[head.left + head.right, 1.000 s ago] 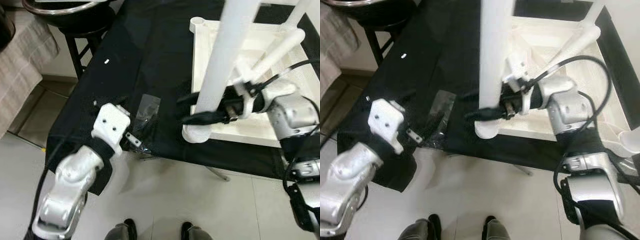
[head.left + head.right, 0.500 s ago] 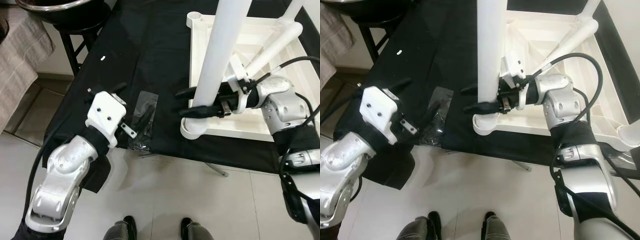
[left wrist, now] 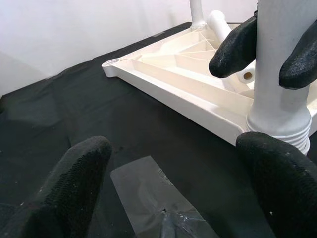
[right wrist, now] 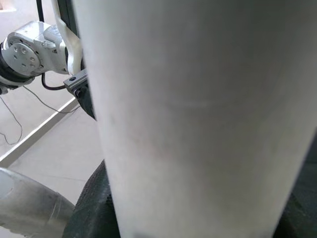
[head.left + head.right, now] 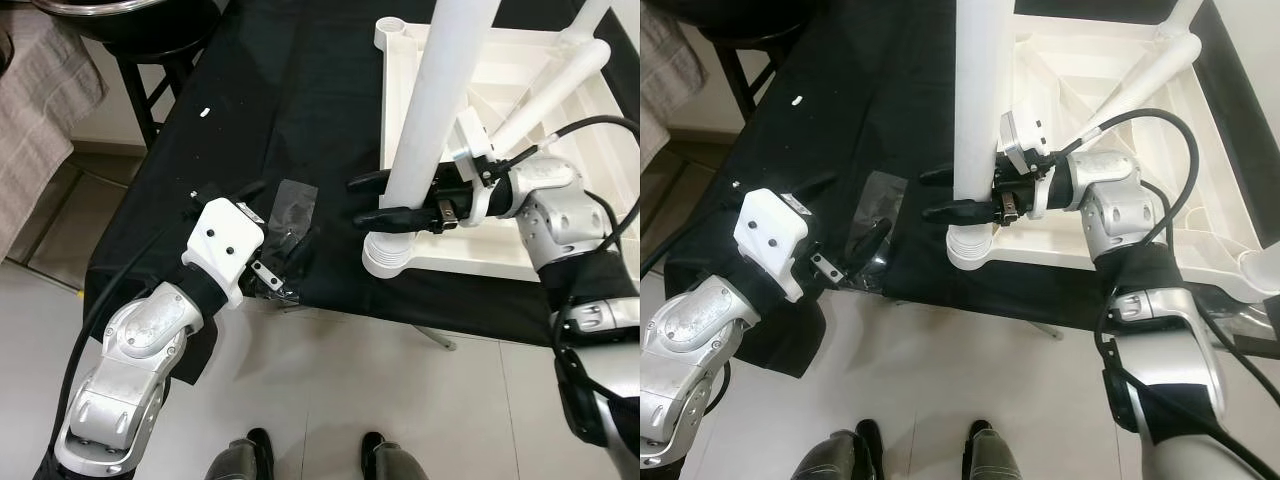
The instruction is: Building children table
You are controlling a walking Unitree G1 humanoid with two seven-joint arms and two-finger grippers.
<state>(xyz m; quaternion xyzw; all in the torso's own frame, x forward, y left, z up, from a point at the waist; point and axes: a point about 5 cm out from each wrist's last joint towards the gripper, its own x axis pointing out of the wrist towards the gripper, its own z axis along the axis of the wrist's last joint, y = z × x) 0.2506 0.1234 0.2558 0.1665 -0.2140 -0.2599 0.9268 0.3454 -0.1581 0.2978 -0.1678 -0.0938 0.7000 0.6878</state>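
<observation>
Your right gripper (image 5: 372,199) is clamped around the upright white leg (image 5: 430,130). Left gripper (image 5: 272,245), fingers apart, hovers over a clear plastic bag (image 5: 291,212) on the black counter (image 5: 260,100).

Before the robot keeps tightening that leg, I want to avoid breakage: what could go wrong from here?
1. The right hand grips the upright white table leg low, near its threaded base; the long leg could lever sideways and cross-thread in the corner socket.
2. That corner of the upturned white tabletop sits near the table's edge; pushing might slide it off.
3. The open left hand hovers over the clear hardware bag and could knock it to the floor.
</observation>
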